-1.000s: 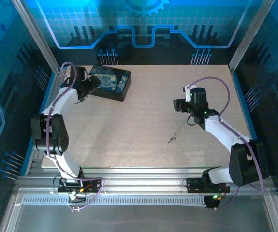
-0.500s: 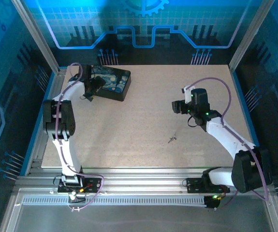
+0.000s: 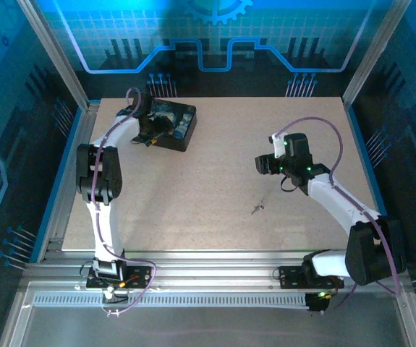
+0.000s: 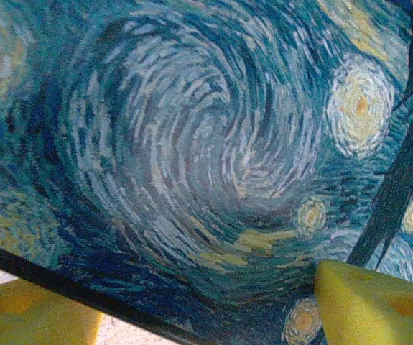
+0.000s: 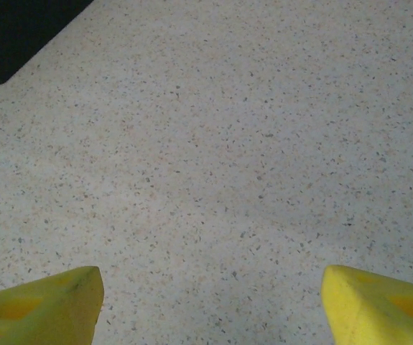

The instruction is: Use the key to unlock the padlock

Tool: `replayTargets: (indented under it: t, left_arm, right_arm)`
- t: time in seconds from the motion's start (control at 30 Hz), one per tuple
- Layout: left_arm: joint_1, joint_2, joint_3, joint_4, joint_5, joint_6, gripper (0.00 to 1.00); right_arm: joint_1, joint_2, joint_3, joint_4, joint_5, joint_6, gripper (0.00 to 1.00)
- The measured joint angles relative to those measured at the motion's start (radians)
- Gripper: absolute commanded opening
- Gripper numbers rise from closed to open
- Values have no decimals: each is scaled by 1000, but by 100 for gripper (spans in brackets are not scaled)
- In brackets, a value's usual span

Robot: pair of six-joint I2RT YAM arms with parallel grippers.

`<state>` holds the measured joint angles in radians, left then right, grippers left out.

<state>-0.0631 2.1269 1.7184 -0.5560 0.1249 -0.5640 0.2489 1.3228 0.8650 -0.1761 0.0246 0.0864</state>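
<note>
Silvery-grey, the tiny thin metal key (image 3: 258,207) lies flat on the speckled beige tabletop (image 3: 215,173), near the open right pincer (image 5: 210,305). So flat a sliver may skid when pinched. Spread wide, the left pincer (image 4: 206,307) straddles the edge of the dark swirl-painted box (image 4: 192,144) and could shove it.

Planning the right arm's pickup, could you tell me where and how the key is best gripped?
Probably from straight above, jaws closing across the key at mid-length: it lies flat and slim on the table; its ends are too small to distinguish.
</note>
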Motion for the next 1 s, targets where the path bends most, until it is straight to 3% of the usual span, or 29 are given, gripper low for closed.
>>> replayTargets:
  t: [0.23,0.67,0.8,1.0]
  left_arm:
    - [-33,-6,-14,-10,72,131,64]
    - [-242,-150,-243,10,229,334,67]
    - [-235,-225,-338,-11,254,355,71]
    - [-118,-343,-453,-37,265,305,77]
  right_arm:
    - [0,0,20,-11,-30,11,79]
    - [20,26,29,-25,-54,57,78]
    - [21,98,69,-24,-71,98,77]
    - [27,252,190,5,-117,146,78]
